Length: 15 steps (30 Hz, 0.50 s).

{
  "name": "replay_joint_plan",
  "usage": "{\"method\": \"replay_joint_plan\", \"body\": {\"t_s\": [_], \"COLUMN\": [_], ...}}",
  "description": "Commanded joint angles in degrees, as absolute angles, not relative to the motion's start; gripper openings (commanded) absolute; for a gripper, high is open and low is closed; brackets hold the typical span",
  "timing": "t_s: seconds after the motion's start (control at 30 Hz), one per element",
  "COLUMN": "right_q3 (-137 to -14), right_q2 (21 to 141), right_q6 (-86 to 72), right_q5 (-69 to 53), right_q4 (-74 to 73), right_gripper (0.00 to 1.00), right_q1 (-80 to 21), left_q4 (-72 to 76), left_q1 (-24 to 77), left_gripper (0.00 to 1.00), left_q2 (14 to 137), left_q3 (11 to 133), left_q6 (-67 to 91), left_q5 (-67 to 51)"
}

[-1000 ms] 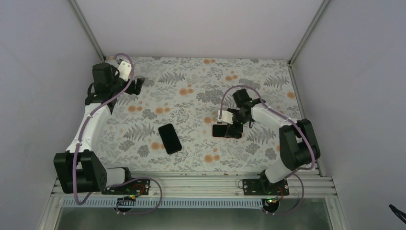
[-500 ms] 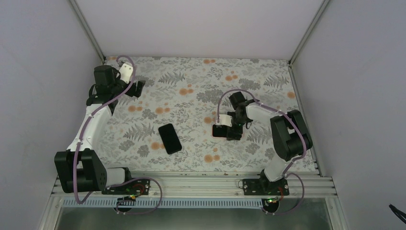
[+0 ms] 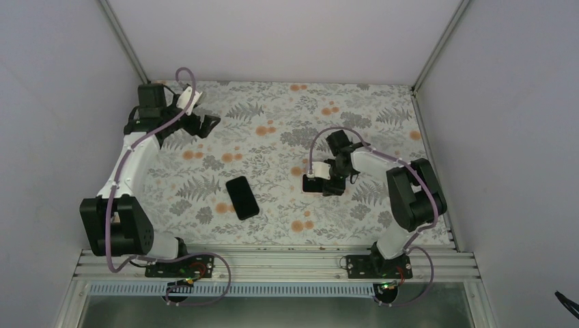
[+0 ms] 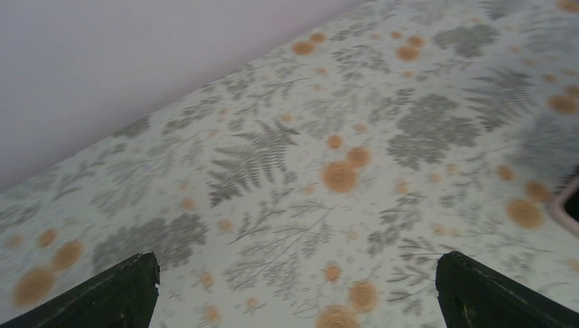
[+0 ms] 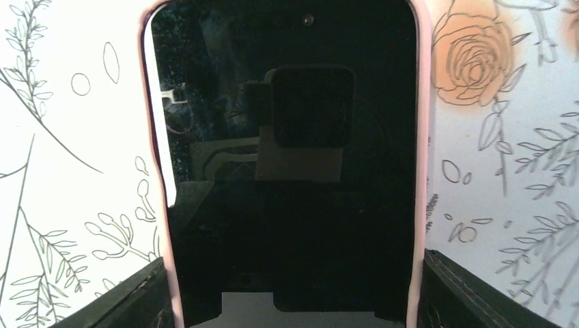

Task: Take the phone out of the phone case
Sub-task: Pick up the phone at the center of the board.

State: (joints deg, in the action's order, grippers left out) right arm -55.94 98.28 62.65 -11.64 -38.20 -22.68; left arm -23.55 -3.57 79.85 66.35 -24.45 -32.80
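Lying between the right jaws: pink-rimmed case (image 5: 422, 137)

Top-down, the left arm (image 3: 130, 164) stretches up along the left edge of the floral table cover (image 3: 273, 109). The left gripper (image 3: 210, 123) is in the far-left corner, jaws apart over bare pattern. Mid-table lies a black phone (image 3: 242, 197), flat and slightly angled, nothing touching it. To its right and well apart from it is the phone case (image 3: 308, 184), pale rim, dark inside. The right gripper (image 3: 328, 183) is down on the case, its dark fingers over the case's right end. How firmly they press can't be told from up here. The right arm (image 3: 410, 195) folds back towards its base on the rail (image 3: 273, 263).
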Motion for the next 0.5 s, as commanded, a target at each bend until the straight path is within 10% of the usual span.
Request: {"method": "replay_joint_plan", "body": {"t_s": [0.0, 0.47], "right_q3": [-53.5, -54.9], "right_q2": [91.5, 79.3], "right_q6": [60.6, 52.4], "right_q5": [-11.5, -2.3], "right_q4": [-30.9, -14.2], "right_gripper": [0.71, 0.69], "right_q1": [-23.9, -32.1], "left_q4": [-34.2, -69.5], "left_q1": [-2.3, 8.1], "left_gripper": [1.00, 1.00], "left_q2": [83.8, 110.8], "left_q3": [73.9, 108.6], "left_q6": [-27.4, -36.8], "left_q5": [-46.6, -67.5]}}
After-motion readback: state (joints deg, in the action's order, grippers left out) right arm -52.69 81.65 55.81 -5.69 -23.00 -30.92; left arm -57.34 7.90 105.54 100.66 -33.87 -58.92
